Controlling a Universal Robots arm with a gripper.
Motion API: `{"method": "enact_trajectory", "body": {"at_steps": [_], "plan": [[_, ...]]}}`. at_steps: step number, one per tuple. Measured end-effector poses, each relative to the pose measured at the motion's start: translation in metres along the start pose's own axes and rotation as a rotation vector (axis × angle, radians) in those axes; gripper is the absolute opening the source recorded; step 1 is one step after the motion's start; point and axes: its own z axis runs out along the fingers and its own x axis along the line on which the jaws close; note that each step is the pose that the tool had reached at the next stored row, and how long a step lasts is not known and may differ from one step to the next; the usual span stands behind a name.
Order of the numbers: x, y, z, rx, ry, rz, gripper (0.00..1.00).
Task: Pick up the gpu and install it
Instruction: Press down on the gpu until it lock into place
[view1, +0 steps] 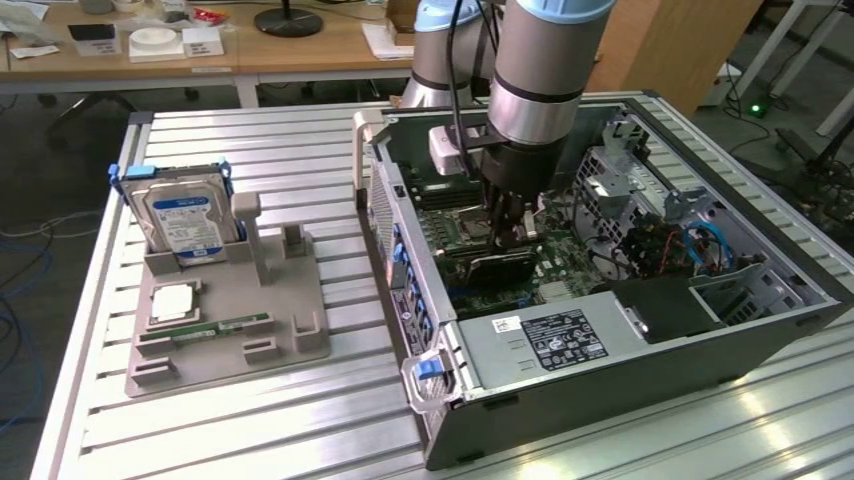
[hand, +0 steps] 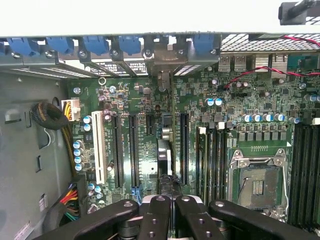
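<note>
On the exterior view's left you have the gray fixture (view1: 227, 310) with the hard drive (view1: 184, 225) (untouched). Moving right, your gripper (view1: 511, 232) is down inside the open computer case (view1: 601, 330), clamped on the gpu (view1: 491, 268). You're at the install step, I'd judge: the card's edge must meet its slot squarely before any pressing. In the wrist view the gpu (hand: 165, 155) stands edge-on, long axis parallel to the motherboard (hand: 200, 100) slots.
</note>
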Motion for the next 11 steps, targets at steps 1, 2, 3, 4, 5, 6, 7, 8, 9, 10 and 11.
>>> {"method": "enact_trajectory", "body": {"at_steps": [1, 2, 3, 4, 5, 6, 7, 8, 9, 10, 11], "plan": [[0.0, 0.0, 0.0, 0.0, 0.0, 0.0, 0.1], [0.0, 0.0, 0.0, 0.0, 0.0, 0.0, 0.1], [0.0, 0.0, 0.0, 0.0, 0.0, 0.0, 0.1], [0.0, 0.0, 0.0, 0.0, -0.0001, 0.0, 0.1], [0.0, 0.0002, 0.0, 0.0, 0.0, 0.0, 0.1], [0.0, 0.0009, -0.0001, -0.0001, 0.0001, 0.0, 0.1], [0.0, 0.0016, -0.0001, 0.0, 0.0001, 0.0, 0.1], [0.0, 0.0027, -0.0002, -0.0001, 0.0001, 0.0, 0.1], [0.0, 0.0052, -0.0004, 0.0001, 0.0, 0.0, 0.1], [0.0, 0.0087, -0.0007, 0.0, 0.0001, 0.0, 0.1], [0.001, 0.0127, -0.0009, 0.0002, 0.0, 0.0, 0.1]]}}
